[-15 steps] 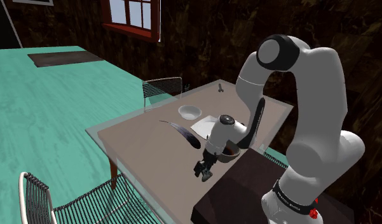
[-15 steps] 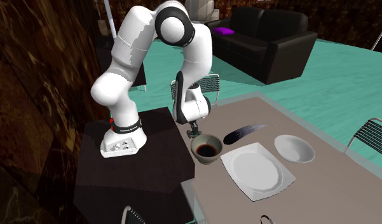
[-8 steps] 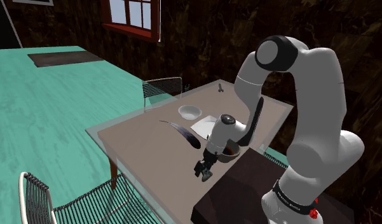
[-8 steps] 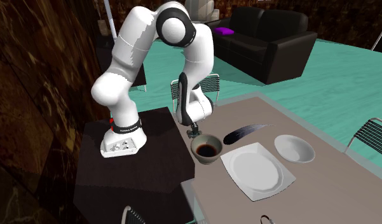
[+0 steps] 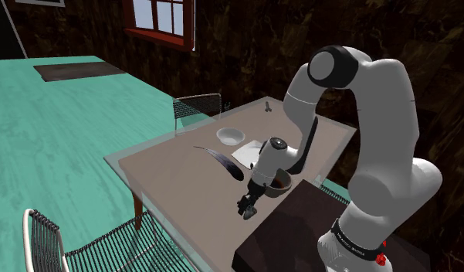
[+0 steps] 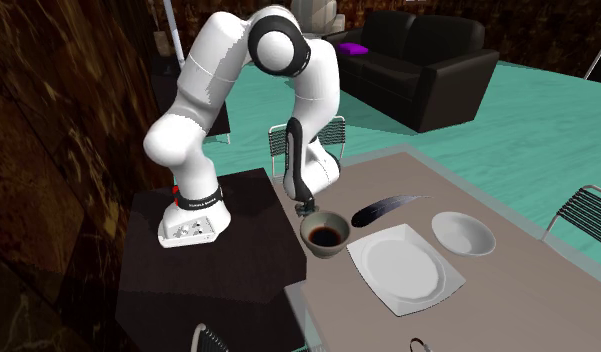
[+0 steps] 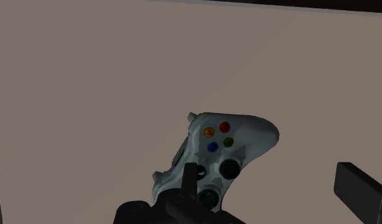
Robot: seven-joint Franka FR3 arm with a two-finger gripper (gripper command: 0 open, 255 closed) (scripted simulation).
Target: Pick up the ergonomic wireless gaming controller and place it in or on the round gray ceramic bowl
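Note:
A white gaming controller [image 7: 221,153] with coloured buttons and dark sticks lies flat on the tan table [image 7: 88,95]. My gripper [image 7: 275,191] hangs just above it, open, its fingers wide apart. One finger [image 7: 191,181] overlaps the controller's near edge, and nothing is held. In the shoulder view the gripper [image 5: 248,207] points down near the table's corner by the stand. A dark grey round bowl [image 5: 279,184] [image 6: 325,235] with a dark inside stands right beside the gripper [image 6: 308,208].
A white square plate [image 6: 403,268], a dark feather [image 6: 388,208] and a pale round bowl [image 6: 463,233] lie further along the table. The black stand [image 6: 208,270] adjoins the table's near edge. Wire chairs [image 5: 198,108] [image 5: 45,239] stand around the table.
The hand has sunk slightly toward the table and the forearm has swung a little. The fingers stay open.

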